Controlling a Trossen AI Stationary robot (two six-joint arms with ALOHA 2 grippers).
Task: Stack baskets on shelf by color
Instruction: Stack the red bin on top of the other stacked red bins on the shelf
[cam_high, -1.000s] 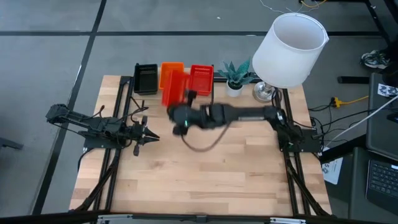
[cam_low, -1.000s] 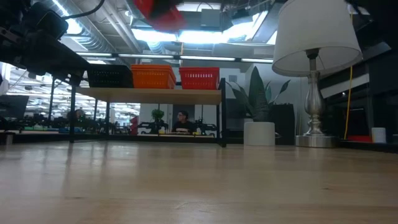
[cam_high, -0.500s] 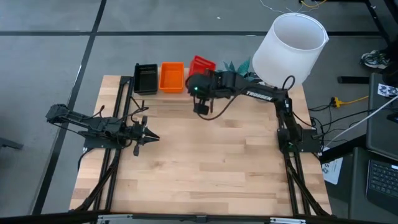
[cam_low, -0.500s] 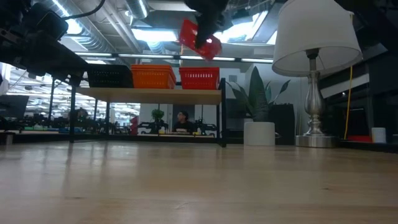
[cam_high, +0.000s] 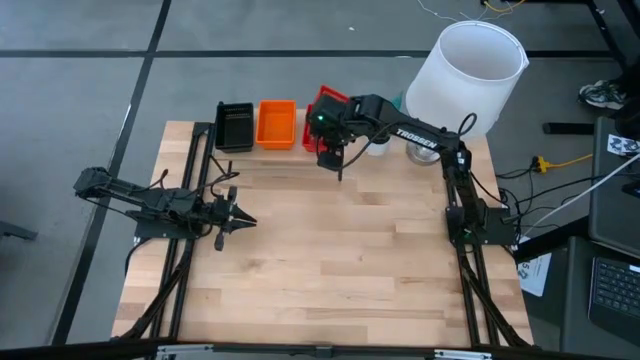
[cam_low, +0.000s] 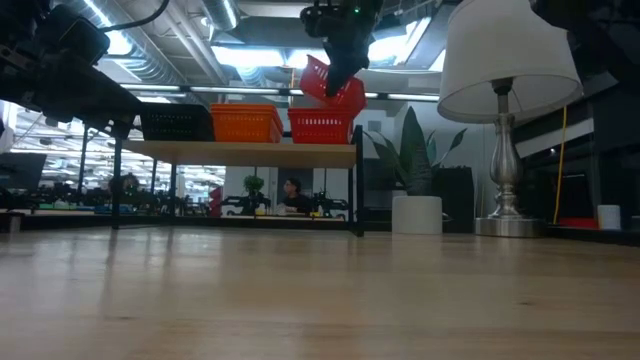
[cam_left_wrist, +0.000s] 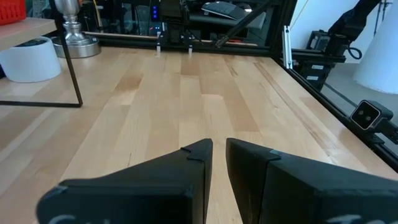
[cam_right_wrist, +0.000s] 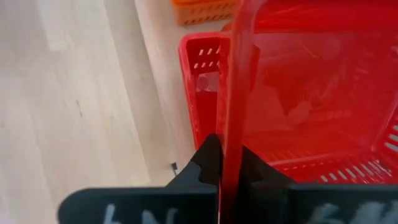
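The right gripper (cam_high: 331, 152) is up over the far edge of the table, above the right end of the shelf (cam_low: 250, 149). Its 2 fingers are pressed together on the thin wall of a red basket (cam_low: 333, 88), pinching it edge-on; in the right wrist view that wall (cam_right_wrist: 235, 93) runs straight out from between the fingers. The held basket hangs tilted in the air, directly above and slightly overlapping a second red basket (cam_low: 321, 127) that sits on the shelf top. From the low view, the held basket's lower corner is just at the rim of the seated one; whether they touch cannot be told.

To the left of the seated red basket on the shelf stand an orange basket (cam_high: 277, 123) and then a black basket (cam_high: 235, 125), all 3 in a row.

The left gripper (cam_high: 237, 219) waits low over the left side of the table, well apart from the shelf, its fingers (cam_left_wrist: 186, 168) nearly together with a narrow gap and nothing between them.

A white lamp (cam_high: 464, 78) stands at the far right corner of the table.
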